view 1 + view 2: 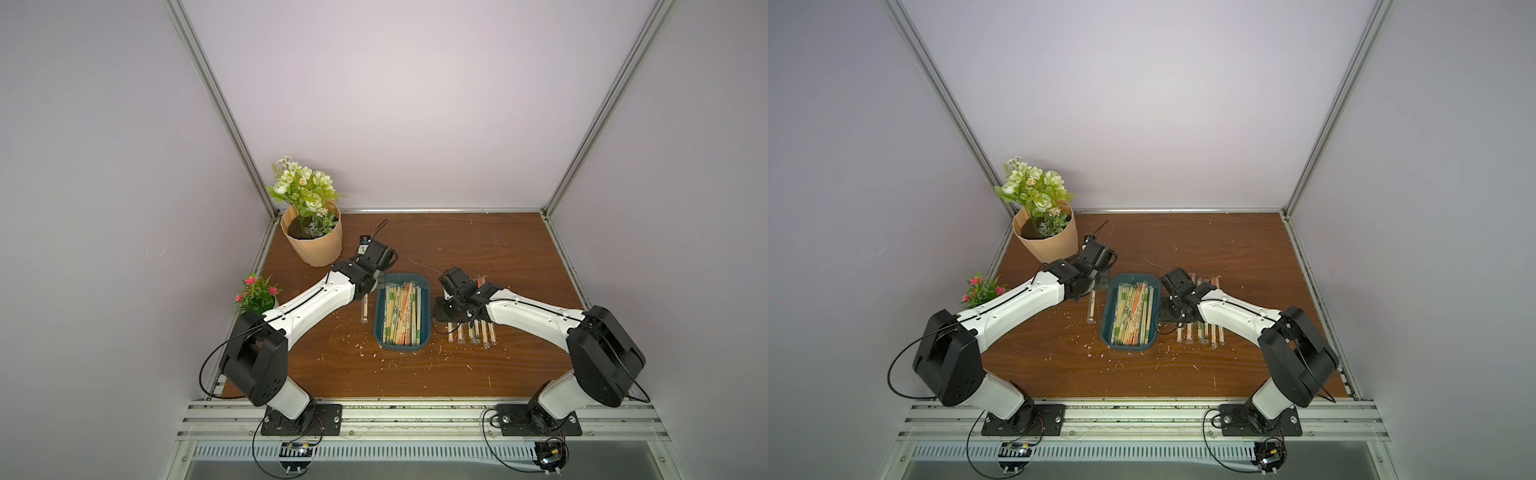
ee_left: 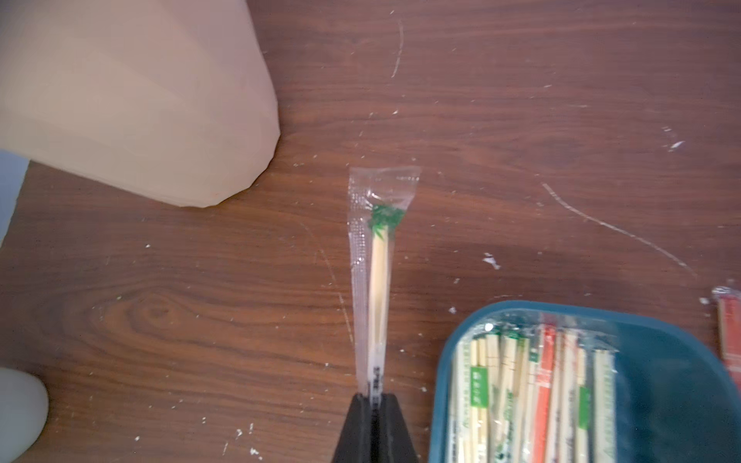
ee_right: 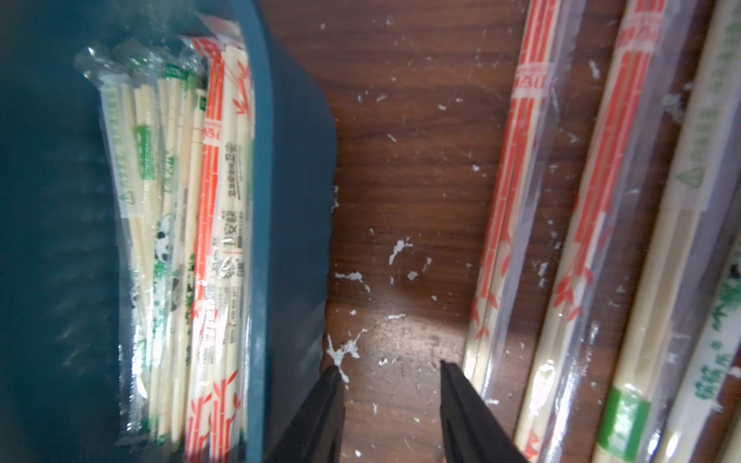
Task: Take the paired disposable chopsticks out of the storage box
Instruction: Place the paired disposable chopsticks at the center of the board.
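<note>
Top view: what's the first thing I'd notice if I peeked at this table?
The dark teal storage box in the middle of the table, packed with wrapped chopsticks, grabs the eye first. A neat row of pairs lies on its right, and the left gripper pinches one green-printed pair on its left. A peach flower pot stands in the far left corner.
</note>
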Available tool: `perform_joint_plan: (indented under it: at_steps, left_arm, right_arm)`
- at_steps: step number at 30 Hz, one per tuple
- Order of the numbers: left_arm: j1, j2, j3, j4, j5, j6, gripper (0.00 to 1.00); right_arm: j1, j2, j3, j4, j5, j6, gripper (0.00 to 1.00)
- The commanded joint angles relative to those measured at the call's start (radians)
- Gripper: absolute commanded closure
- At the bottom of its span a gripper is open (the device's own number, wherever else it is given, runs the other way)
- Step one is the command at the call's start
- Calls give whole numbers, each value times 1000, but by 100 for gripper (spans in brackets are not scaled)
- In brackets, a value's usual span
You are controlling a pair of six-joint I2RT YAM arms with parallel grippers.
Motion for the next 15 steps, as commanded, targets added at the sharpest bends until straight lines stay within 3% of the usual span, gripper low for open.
perform_joint_plan:
  at_steps: [1, 11, 15]
  left_arm:
    - [38, -18, -74, 21, -4, 12, 100]
    - [46, 14, -217, 185, 55, 12, 100]
    - [45, 38, -224, 204, 57, 21, 90]
  right_arm:
    - [-10, -48, 40, -34, 28, -19, 55]
    - [-13, -55, 29, -32, 21, -15, 55]
    - [-14, -66, 20, -30, 23, -12, 55]
